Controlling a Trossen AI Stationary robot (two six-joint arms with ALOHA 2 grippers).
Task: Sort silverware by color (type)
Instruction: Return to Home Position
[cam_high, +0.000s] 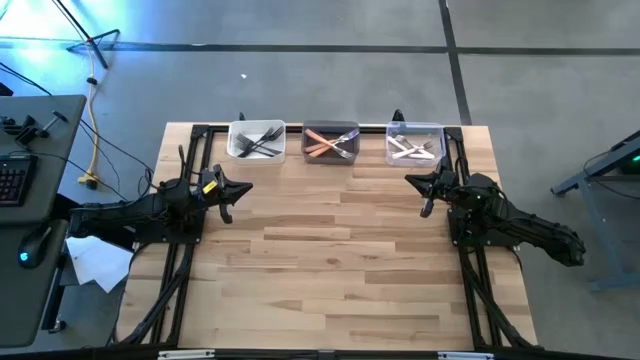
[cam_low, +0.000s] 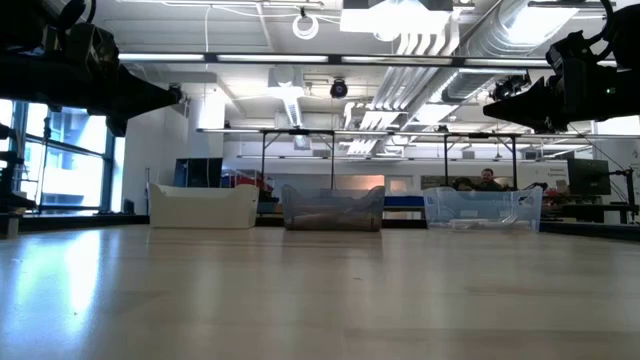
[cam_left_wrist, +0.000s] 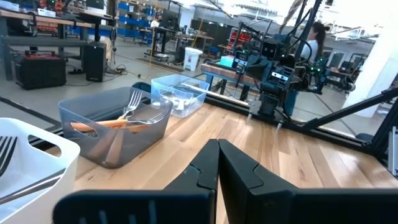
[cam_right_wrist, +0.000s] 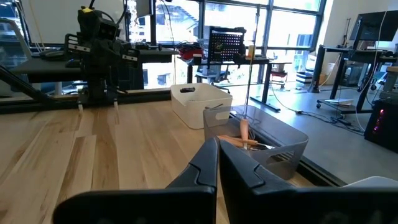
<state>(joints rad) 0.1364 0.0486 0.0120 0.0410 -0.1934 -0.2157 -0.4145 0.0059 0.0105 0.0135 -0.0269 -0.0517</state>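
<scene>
Three bins (cam_high: 232, 140), two grippers (cam_high: 228, 200), forks (cam_high: 262, 143) too tangled to count

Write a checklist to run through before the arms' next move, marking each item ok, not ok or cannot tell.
1. Black forks lie in the white bin: ok.
2. Orange forks lie in the grey bin: ok.
3. White forks lie in the transparent bin: ok.
4. No fork loose on the wooden table: ok.
5. Left gripper and right gripper shut, empty, clear of the bins: ok.
6. No wrong-coloured fork buried in a bin: cannot tell.
</scene>
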